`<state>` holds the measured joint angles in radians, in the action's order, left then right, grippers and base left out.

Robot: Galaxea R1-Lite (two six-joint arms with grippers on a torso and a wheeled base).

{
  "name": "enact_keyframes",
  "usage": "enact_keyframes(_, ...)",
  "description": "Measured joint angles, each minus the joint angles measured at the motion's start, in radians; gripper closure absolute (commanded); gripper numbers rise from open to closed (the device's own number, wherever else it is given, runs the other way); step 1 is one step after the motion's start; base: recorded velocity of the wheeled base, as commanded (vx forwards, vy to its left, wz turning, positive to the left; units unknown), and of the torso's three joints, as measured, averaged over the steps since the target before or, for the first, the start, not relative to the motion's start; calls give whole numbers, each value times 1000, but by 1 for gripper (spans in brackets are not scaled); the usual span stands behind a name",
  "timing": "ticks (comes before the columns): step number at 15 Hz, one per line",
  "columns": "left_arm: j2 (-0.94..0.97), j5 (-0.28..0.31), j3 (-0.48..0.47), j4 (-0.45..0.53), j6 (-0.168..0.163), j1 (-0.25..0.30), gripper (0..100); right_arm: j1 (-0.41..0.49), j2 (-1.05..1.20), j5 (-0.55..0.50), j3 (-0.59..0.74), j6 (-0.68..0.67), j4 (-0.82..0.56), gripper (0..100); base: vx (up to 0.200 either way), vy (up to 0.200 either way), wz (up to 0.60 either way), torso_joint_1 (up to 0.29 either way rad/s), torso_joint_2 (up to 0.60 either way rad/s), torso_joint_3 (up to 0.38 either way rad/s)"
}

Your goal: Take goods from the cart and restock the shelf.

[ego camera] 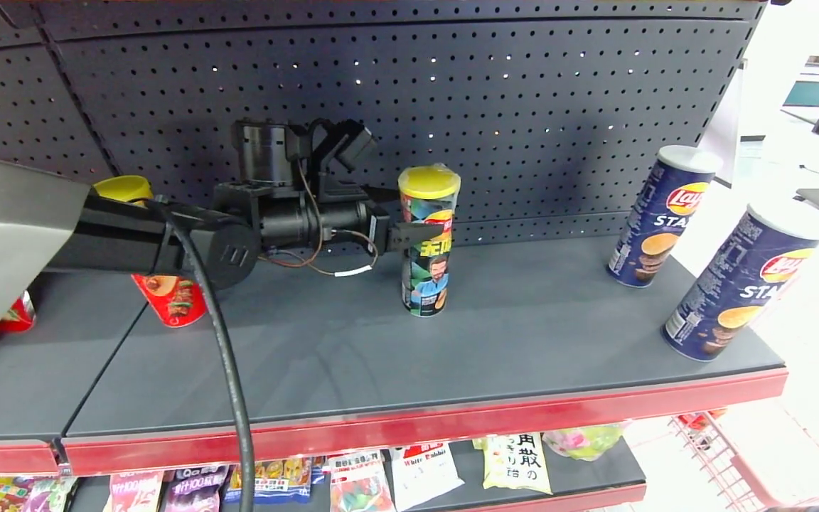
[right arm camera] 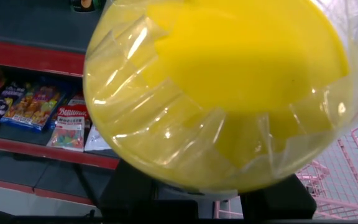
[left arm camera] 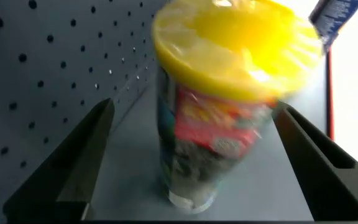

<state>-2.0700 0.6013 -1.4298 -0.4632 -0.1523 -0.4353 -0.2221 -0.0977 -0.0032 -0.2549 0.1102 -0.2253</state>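
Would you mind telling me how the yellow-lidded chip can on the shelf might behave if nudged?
The chip can is tall on a narrow base, so it probably tips easily. Being round, it would likely roll once down. Its glossy wrap may slip between the left gripper's open fingers.

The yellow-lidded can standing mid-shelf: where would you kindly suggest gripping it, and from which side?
Grip the yellow-lidded can around its upper body, below the lid, from the robot's left: it stands upright, and the open left gripper straddles it there.
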Motion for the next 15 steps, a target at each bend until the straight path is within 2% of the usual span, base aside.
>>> enact_keyframes(6,-49,14,-47,3,4,-9,0,0,0,0,9,0,0,100,0,0,0,0,0,0)
enact_keyframes(9,-74,15,-110,32,8,-10,0,0,0,0,9,0,0,100,0,0,0,0,0,0)
enact_keyframes(10,-80,15,-124,42,16,-16,100,0,0,0,9,-1,0,100,0,0,0,0,0,0)
enact_keyframes(15,-94,17,-139,53,19,-32,100,0,0,0,17,-1,0,100,0,0,0,0,0,0)
